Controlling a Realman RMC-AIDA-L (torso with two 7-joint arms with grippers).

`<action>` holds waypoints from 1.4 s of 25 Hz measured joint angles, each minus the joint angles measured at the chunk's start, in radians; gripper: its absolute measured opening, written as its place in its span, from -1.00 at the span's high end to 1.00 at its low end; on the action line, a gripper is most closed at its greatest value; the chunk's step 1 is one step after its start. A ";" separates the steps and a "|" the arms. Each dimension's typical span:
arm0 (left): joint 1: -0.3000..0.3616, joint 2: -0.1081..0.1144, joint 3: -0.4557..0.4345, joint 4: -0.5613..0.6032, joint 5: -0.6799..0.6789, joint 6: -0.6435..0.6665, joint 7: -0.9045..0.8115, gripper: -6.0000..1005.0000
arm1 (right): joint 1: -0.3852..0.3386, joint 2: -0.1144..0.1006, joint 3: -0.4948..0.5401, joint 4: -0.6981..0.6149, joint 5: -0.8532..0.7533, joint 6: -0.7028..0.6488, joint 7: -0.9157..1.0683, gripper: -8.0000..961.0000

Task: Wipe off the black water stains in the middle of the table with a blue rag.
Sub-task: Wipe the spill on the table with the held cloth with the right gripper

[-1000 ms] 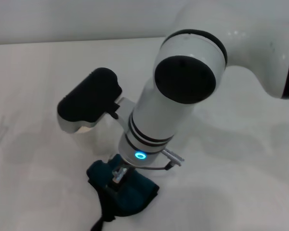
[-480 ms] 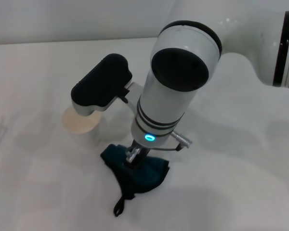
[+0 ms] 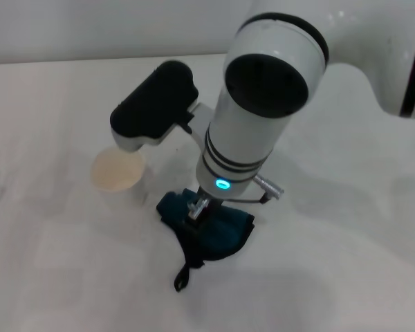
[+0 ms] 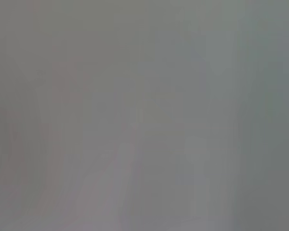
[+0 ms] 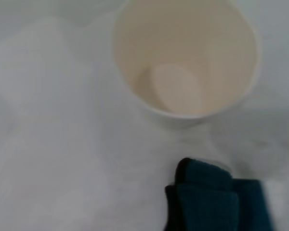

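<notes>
The blue rag (image 3: 225, 232) lies bunched on the white table (image 3: 48, 104), its black loop tag (image 3: 182, 279) trailing toward the near edge. My right gripper (image 3: 196, 208) comes straight down from the big white arm and is shut on the rag's middle, pressing it onto the tabletop. In the right wrist view a corner of the rag (image 5: 216, 202) shows just below the paper cup. The black water stains are hidden; no black spot shows on the table. My left gripper is out of view, and the left wrist view is a blank grey.
An empty white paper cup (image 3: 117, 170) stands upright just left of the rag, also seen from above as the cup (image 5: 183, 57) in the right wrist view. The wrist's black camera housing (image 3: 155, 104) hangs over the cup's far side.
My right arm has slid the rag to the right and farther from the table's near edge. The cup, earlier covered by the black housing, now shows.
</notes>
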 joint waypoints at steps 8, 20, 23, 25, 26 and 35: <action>0.000 0.000 0.000 0.001 0.002 0.000 -0.001 -0.75 | -0.059 0.000 0.005 -0.005 0.171 -0.067 -0.160 0.84; 0.006 0.003 0.000 0.000 0.000 -0.008 0.002 -0.75 | -0.259 -0.012 0.267 -0.114 -0.043 0.048 -0.216 0.84; 0.002 0.002 0.000 0.000 0.000 -0.009 0.002 -0.75 | -0.359 -0.012 0.388 -0.217 -0.151 0.123 -0.242 0.84; 0.000 0.002 0.000 0.000 0.000 -0.009 0.002 -0.75 | -0.407 -0.013 0.452 -0.266 -0.216 0.169 -0.250 0.84; -0.001 0.002 0.000 0.000 0.000 -0.009 0.002 -0.75 | -0.427 -0.013 0.482 -0.284 -0.242 0.191 -0.256 0.84; -0.014 0.003 0.000 0.000 0.001 -0.011 0.003 -0.75 | -0.525 -0.018 0.754 -0.309 -0.394 0.265 -0.355 0.84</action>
